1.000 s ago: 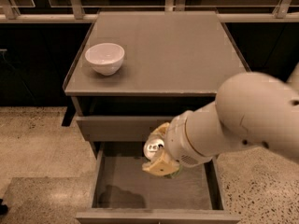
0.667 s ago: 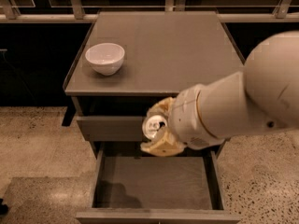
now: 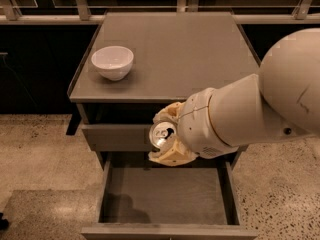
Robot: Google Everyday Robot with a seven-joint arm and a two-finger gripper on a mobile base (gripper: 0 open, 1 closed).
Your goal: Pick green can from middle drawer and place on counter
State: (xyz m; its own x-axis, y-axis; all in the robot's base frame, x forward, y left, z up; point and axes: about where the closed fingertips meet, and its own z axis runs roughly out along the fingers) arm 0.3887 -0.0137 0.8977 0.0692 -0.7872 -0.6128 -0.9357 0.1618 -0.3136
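Observation:
My gripper [image 3: 165, 135] is shut on the green can [image 3: 162, 133], whose shiny silver top with its tab opening faces the camera. The pale fingers [image 3: 170, 156] wrap the can above and below. The can hangs in the air in front of the cabinet, just below the front edge of the counter [image 3: 175, 49] and above the back of the open middle drawer [image 3: 165, 196]. The drawer's bare grey floor holds nothing. My white arm [image 3: 260, 109] comes in from the right.
A white bowl [image 3: 112, 62] stands on the counter's left side. A closed drawer front [image 3: 115, 136] sits just under the counter, left of the can. Speckled floor [image 3: 35, 154] lies around the cabinet, and a railing runs behind it.
My gripper has lifted the can up out of the drawer, from just above the drawer floor to the level of the upper drawer front, near the counter's edge.

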